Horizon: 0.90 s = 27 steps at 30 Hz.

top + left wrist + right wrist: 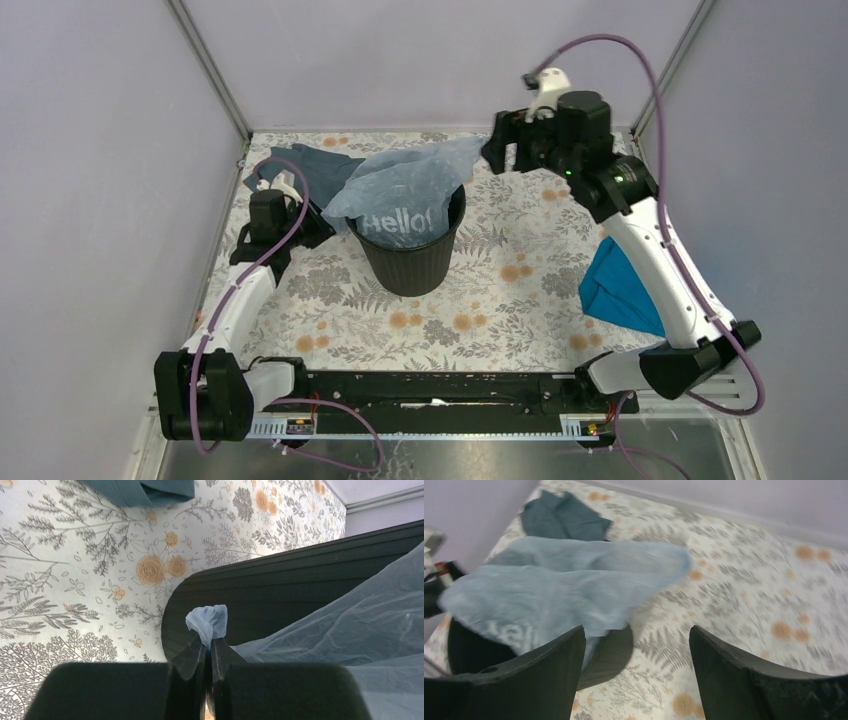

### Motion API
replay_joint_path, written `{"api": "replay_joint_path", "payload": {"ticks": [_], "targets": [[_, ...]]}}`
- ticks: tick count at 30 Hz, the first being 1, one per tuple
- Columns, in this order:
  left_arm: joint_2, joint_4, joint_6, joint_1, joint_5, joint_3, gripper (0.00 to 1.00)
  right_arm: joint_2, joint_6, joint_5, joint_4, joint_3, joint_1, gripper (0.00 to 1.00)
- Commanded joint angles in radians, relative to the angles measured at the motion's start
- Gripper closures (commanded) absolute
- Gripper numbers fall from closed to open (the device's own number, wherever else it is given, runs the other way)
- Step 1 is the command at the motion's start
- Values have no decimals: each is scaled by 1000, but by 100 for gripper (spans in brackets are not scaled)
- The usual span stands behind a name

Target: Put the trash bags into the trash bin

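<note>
Left wrist camera gives me the clearest read: my left gripper (205,647) is pinched tight on a bunched corner of the thin, crinkly, pale blue translucent plastic bag (350,610), just beside the ribbed wall of the round black plastic bin (280,585). From overhead I see the bag draped over the bin's rim, partly sunk inside with white "Hello!" lettering showing, and one flap reaching past the bin's far-right side. My right gripper (636,630) hangs beyond that flap, far-right of the bin, fingers wide apart and holding nothing. A dark slate-blue cloth (310,165) lies far-left of the bin and a bright blue folded piece (620,290) lies well to its right, both on the floral-patterned tabletop (510,300).
</note>
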<state>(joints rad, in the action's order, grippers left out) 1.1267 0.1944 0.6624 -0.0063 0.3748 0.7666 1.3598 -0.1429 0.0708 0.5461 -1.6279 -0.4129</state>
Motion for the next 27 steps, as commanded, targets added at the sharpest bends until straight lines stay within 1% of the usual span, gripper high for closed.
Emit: {"api": "replay_joint_path", "payload": {"ticks": [1,3,5,8,11,13,15,16,18,20,24,27], "targets": [[-11,-89,32,5,67,-40,94,127,177,72,41,-177,-216,17],[-12,-94,37,5,87,-43,94,194,244,118,63,-260,-274,16],[-15,-95,34,5,98,-43,94,247,296,203,45,-306,-283,14],[-22,-90,31,5,111,-36,94,322,331,252,-9,-359,-282,13],[-30,-90,30,5,133,-26,94,434,291,261,18,-495,-282,13],[-35,-88,25,5,140,-23,94,532,238,265,63,-602,-282,20],[-36,-84,18,5,143,-21,94,594,220,308,113,-684,-282,21],[-37,-83,15,5,146,-22,94,609,220,340,123,-695,-282,21],[-36,-82,12,5,152,-24,94,619,230,385,119,-677,-282,17],[-33,-83,9,5,160,-24,94,622,257,416,122,-654,-282,16],[-33,-83,3,5,166,-25,93,627,314,452,132,-601,-282,16],[-34,-83,-1,5,172,-23,93,664,339,460,172,-637,-282,17]]}}
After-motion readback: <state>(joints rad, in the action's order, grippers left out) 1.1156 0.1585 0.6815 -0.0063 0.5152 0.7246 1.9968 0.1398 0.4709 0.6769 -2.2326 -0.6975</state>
